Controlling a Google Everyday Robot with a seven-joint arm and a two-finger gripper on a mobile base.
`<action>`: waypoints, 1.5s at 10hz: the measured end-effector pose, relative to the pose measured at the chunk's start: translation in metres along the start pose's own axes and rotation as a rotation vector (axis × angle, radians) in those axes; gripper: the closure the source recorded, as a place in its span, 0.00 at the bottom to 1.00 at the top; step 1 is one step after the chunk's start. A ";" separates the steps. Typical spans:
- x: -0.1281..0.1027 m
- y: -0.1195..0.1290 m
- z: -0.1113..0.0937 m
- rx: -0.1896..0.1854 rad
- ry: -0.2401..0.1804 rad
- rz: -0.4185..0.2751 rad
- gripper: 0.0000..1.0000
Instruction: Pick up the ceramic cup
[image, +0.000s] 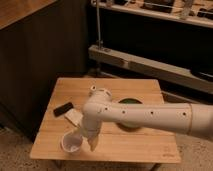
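Note:
The ceramic cup is small, white and round with a pale pinkish inside. It stands near the front left edge of the wooden table. My white arm reaches in from the right and bends down over the table. My gripper hangs at the end of it, just right of the cup and close to its rim. A fingertip shows below the wrist.
A wide green bowl sits behind my arm, mostly hidden. A small clear bottle with a white cap stands mid-table. A black object and a pale flat item lie at the left. Dark shelving stands behind.

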 end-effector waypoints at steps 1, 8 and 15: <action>0.000 0.000 0.006 -0.004 0.004 -0.017 0.34; 0.009 -0.002 0.038 0.000 0.000 -0.023 0.43; 0.013 0.000 0.056 -0.002 0.006 -0.022 0.62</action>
